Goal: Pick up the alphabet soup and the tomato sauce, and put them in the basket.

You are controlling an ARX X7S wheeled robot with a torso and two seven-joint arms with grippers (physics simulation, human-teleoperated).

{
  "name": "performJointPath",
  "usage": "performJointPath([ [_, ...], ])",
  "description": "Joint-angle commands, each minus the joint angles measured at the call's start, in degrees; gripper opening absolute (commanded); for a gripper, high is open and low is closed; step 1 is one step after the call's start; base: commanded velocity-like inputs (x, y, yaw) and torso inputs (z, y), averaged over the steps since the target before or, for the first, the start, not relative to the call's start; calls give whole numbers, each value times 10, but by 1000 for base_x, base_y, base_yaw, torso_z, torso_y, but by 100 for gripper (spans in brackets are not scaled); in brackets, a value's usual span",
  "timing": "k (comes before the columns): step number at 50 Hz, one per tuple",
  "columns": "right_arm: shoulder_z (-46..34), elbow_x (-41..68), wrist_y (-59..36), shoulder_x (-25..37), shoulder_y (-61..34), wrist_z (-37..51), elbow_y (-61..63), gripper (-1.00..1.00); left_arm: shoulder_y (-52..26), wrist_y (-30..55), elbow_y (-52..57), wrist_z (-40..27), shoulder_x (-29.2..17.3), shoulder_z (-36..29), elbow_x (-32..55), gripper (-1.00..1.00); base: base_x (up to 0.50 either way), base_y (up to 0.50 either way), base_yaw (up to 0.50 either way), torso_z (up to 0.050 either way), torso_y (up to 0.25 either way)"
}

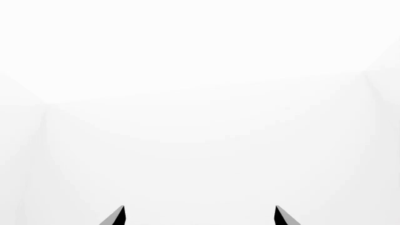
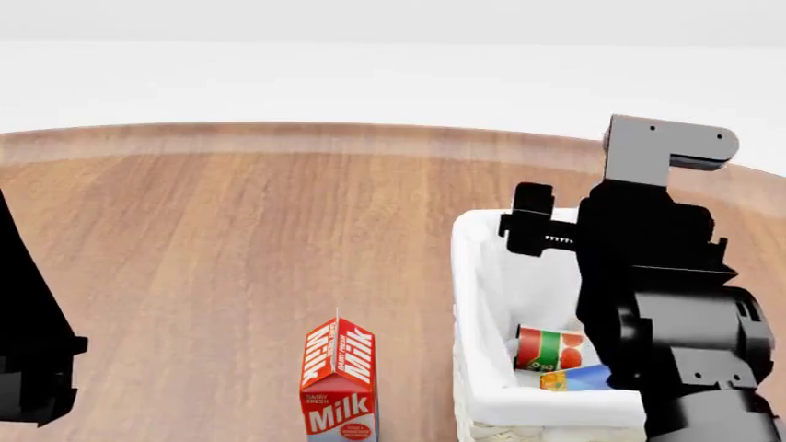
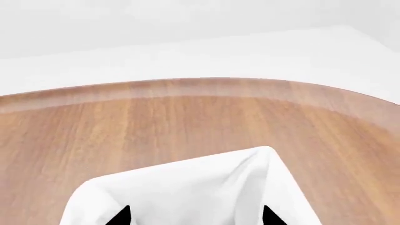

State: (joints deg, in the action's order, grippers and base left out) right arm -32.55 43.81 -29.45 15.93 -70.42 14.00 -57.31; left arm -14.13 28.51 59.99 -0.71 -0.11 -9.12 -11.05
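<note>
The cream-white basket [image 2: 472,276] stands on the wooden table at the right of the head view. Inside it lie the tomato sauce [image 2: 548,349], a red-and-green can, and next to it the alphabet soup [image 2: 580,378], a blue-and-yellow can half hidden by my right arm. My right gripper [image 3: 195,218] hangs open over the basket's white cloth liner [image 3: 187,187], with nothing between its fingertips. The left gripper [image 1: 200,217] is open too, and its wrist view shows only blank white beyond the two fingertips. The left arm [image 2: 31,359] shows at the head view's left edge.
A red and white milk carton [image 2: 340,379] stands upright on the table [image 2: 246,230], left of the basket and near the front. The table's curved far edge [image 3: 200,86] runs behind the basket, with a white floor beyond.
</note>
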Motion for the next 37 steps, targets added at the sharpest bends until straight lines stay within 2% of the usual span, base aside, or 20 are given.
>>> performJointPath([
  [1,7,-20,76,20,11,34,104,100,-1,1,0,0,0,1,1,100,0,0,0,0,0],
  [10,14,-63,174,44,24,87,214,100,-4,2,0,3,0,3,1,100,0,0,0,1,0],
  [19,11,-100,231,69,53,126,303,100,-2,-1,0,2,0,3,1,100,0,0,0,0,0],
  [23,11,-87,199,88,52,144,392,100,-1,-2,0,1,0,8,4,100,0,0,0,0,0],
  [28,20,-110,215,110,66,193,491,100,1,-3,0,-2,0,-3,0,100,0,0,0,0,0],
  [37,24,-122,218,134,75,231,631,100,0,-3,0,-1,0,-2,0,100,0,0,0,0,0],
])
